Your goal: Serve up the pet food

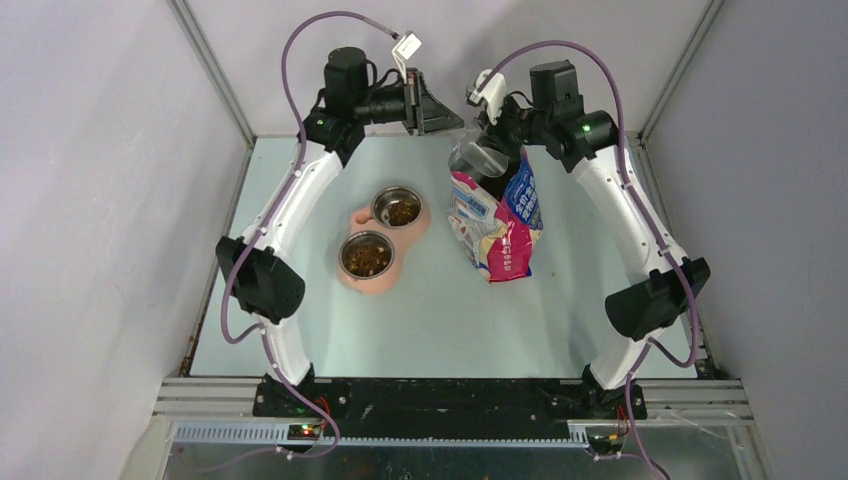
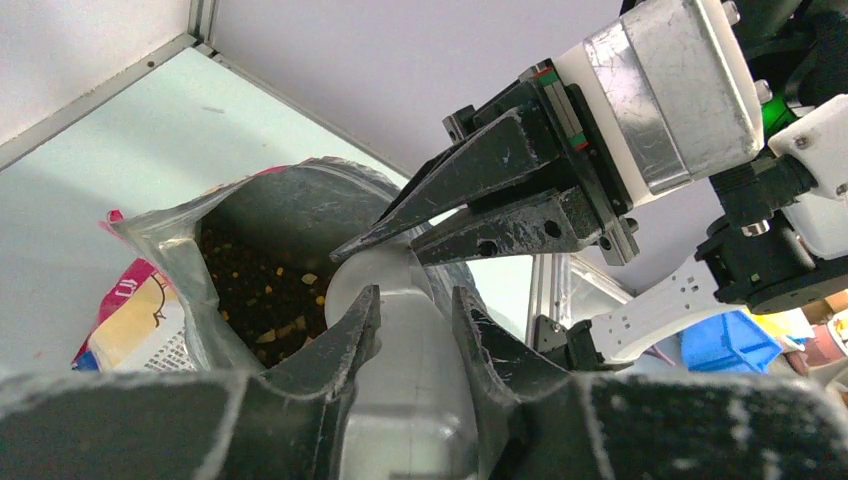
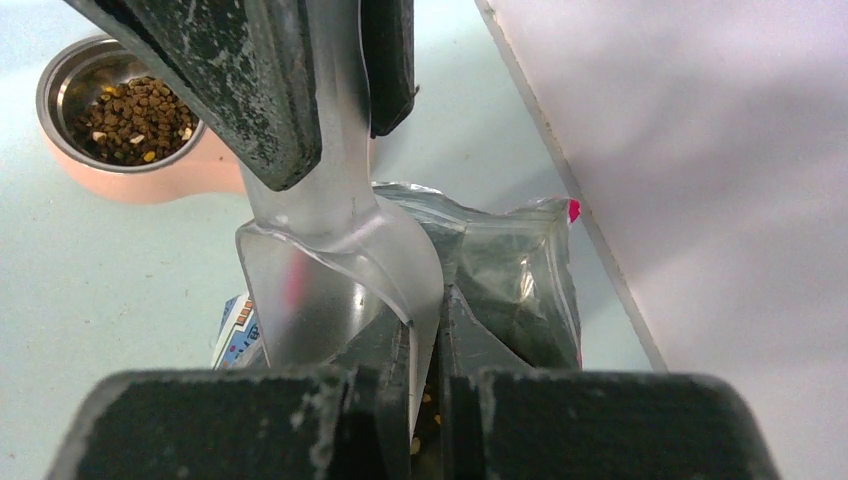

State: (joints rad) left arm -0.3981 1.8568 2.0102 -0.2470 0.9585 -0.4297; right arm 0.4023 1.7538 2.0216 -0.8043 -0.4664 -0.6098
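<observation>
1. Left end effector (image 2: 415, 305) was clamped on the handle of the clear scoop (image 3: 330, 280), one finger each side.
2. Right end effector (image 3: 425, 335) was closed to a sliver and looked to be pinching the rim of the scoop's cup from the opposite end. Both arms had the scoop at once.
3. The cup looked empty and hung just over the open mouth of the bag (image 1: 497, 215), toward the back right of the table (image 1: 440, 320).
4. Pet food (image 2: 260, 290) showed down inside the bag. More sat in the far bowl (image 1: 375, 207) and the near bowl (image 1: 342, 255) of the pink stand (image 3: 150, 182), left of the bag and apart from it.
5. My read: right arm steadying the scoop above the bag so the left can regrip it. With both bowls already holding food, it could be for another dip or for finishing up.
6. The next move needs one end effector to let go before the other travels. Pulling with both clamped risks twisting the scoop or dragging the bag over.
</observation>
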